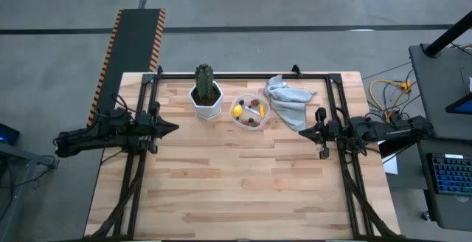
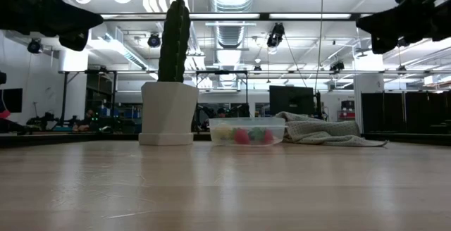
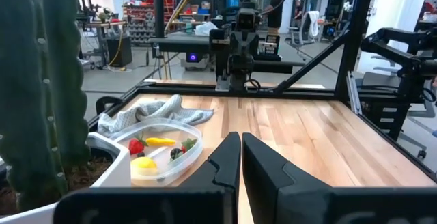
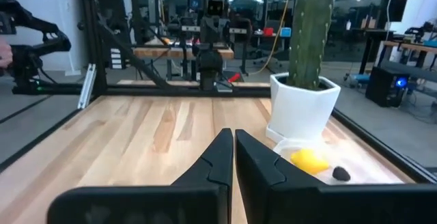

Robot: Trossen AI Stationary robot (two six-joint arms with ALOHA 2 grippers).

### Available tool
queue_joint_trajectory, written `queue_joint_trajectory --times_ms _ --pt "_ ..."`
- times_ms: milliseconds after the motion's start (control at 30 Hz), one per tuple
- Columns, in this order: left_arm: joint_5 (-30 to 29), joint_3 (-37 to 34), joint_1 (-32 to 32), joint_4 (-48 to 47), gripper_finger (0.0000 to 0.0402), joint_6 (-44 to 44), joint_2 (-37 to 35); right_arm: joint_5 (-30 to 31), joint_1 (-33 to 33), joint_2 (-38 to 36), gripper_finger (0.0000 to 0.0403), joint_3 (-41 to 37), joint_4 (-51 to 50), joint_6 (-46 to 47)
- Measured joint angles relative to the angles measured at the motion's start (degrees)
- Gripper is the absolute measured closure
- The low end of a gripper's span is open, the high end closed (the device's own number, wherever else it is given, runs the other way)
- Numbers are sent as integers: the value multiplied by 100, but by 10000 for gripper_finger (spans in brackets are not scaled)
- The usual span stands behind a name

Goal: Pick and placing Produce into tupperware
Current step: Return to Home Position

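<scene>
Right wrist view, contents:

1. Right tool [image 4: 233,134]: two dark fingers [image 4: 208,166], tips drawn together with only a thin seam between them, held above the boards and holding nothing.
2. Worktop [image 4: 150,135]: pale wooden planks running away toward the far edge.
3. Pot [image 4: 304,108]: white, faceted, standing upright on the worktop.
4. Cactus [image 4: 311,33]: green, ribbed column standing upright in the pot.
5. Lemon [image 4: 311,161]: yellow, lying low just beside the pot's base.
6. Berry [image 4: 340,174]: dark, round, close beside the lemon.
7. Left arm [image 4: 210,53]: dark, at the far edge, facing this way.
8. Frame rail [image 4: 147,82]: black, along the far edge.
9. Background: workshop room with desks and cables.
</scene>
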Motion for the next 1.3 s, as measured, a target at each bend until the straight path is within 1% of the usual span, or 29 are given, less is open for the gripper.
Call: queue_joint_trajectory --times_ms 200,367,567,667,767,833,900,1000,1067,1167,1300 --pt "-9 -40 0 9 402 104 -13 15 -2 -112 394 -512 670 -12" --pt "-18 -60 0 9 402 137 -15 89 -13 -152 394 -526 609 11" --pt "-23 -107 2 13 402 253 -16 416 -13 -236 394 -513 445 -182" --pt "4 -107 2 29 402 259 -26 564 -13 -462 394 -297 -14 -278" --pt "159 -107 2 200 402 198 -26 655 -13 -754 394 24 -868 -215" --pt "195 -249 -2 510 401 72 16 656 -13 -828 394 183 -1070 -164" --pt "88 -497 2 782 401 37 34 651 -13 -821 394 266 -1139 -168" --pt "-37 -955 0 1538 401 231 34 651 -13 -779 394 283 -1138 -137" --pt "-59 -1227 2 1879 401 253 43 651 -13 -804 394 254 -1076 -102" --pt "-168 -1309 -2 1699 401 135 43 682 -13 -824 394 158 -1081 12" --pt "-193 -1311 2 1695 401 229 48 792 -13 -824 394 4 -736 -66"
